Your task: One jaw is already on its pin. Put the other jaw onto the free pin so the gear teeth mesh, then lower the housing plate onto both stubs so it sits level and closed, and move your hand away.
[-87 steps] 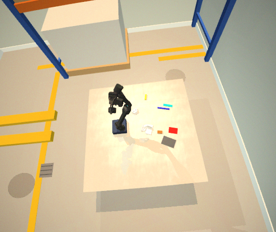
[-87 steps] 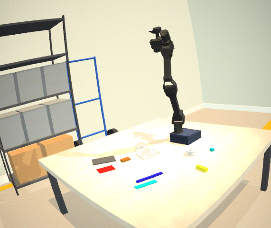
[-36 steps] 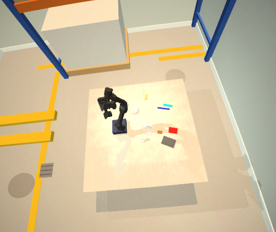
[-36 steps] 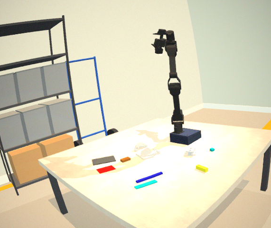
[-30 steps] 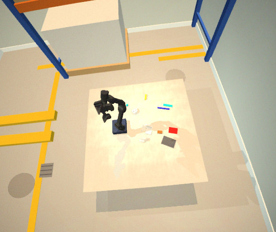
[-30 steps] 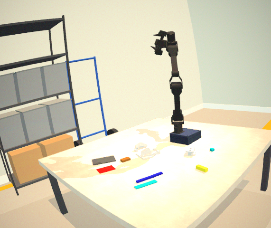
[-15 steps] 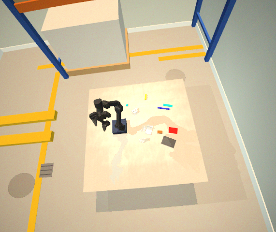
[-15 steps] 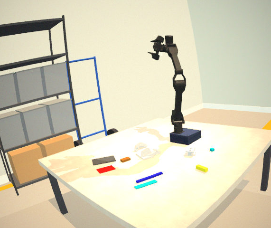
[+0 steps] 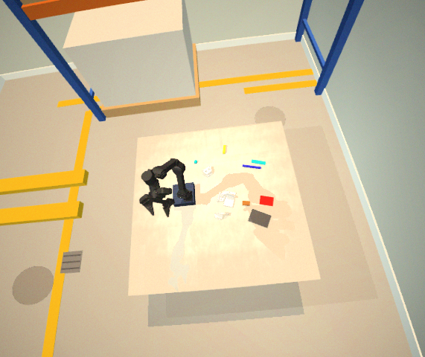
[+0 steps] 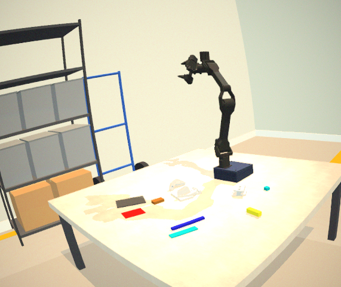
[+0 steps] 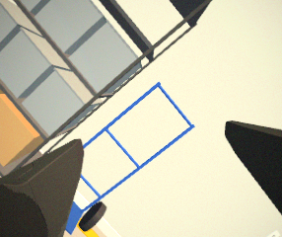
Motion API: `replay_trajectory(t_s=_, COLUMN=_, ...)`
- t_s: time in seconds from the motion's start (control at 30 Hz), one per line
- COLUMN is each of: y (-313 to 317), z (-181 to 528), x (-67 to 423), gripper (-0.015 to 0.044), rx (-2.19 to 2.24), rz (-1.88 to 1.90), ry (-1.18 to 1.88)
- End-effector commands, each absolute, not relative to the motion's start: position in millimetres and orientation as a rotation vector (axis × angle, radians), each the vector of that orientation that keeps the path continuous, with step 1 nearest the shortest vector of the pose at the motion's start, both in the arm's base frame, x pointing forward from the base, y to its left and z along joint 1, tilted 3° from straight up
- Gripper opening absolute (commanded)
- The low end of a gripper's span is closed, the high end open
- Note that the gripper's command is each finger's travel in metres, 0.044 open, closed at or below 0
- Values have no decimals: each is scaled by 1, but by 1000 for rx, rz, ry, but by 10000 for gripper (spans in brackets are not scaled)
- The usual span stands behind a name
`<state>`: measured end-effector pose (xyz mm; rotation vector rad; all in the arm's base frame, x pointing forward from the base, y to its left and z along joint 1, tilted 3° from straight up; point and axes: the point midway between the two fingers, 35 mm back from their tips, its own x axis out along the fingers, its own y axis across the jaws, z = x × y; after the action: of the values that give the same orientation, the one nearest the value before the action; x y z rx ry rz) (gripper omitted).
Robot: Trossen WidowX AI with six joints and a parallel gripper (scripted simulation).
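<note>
My gripper (image 9: 160, 215) (image 10: 180, 70) (image 11: 153, 132) is open and empty, raised high above the table beside the arm's base. A white flat-based assembly (image 9: 228, 201) (image 10: 184, 194) lies near the middle of the table, with pale parts on or against it. A separate white piece (image 9: 222, 216) (image 10: 176, 184) lies beside it. Another small white piece (image 9: 208, 170) (image 10: 239, 191) lies apart, nearer the teal cube. Glare hides the pins, jaws and teeth, so I cannot tell which white piece is the housing plate or whether anything is meshed. The wrist view shows none of them.
On the table (image 9: 205, 261) (image 10: 226, 244) lie an orange block (image 9: 245, 203) (image 10: 157, 200), red plate (image 9: 266, 200) (image 10: 133, 213), dark plate (image 9: 259, 218) (image 10: 130, 201), blue bar (image 9: 251, 166) (image 10: 187, 223), teal strip (image 9: 258, 162) (image 10: 183, 232), yellow block (image 9: 224, 149) (image 10: 254, 211) and teal cube (image 9: 195, 161) (image 10: 266, 188).
</note>
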<state>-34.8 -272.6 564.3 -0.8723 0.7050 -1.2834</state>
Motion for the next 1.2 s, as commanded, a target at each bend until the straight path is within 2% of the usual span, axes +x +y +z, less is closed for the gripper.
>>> replay_trajectory(t_s=0.0, y=-292, z=547, x=-30, gripper=440, rx=-810, rz=-1255, ry=696)
replay_trajectory(t_s=0.5, y=-350, z=477, x=19, gripper=440, rx=-571, rz=-1080, ry=640)
replay_trajectory(t_s=1.17, y=-379, z=347, x=126, gripper=440, rx=-222, rz=-768, ry=745)
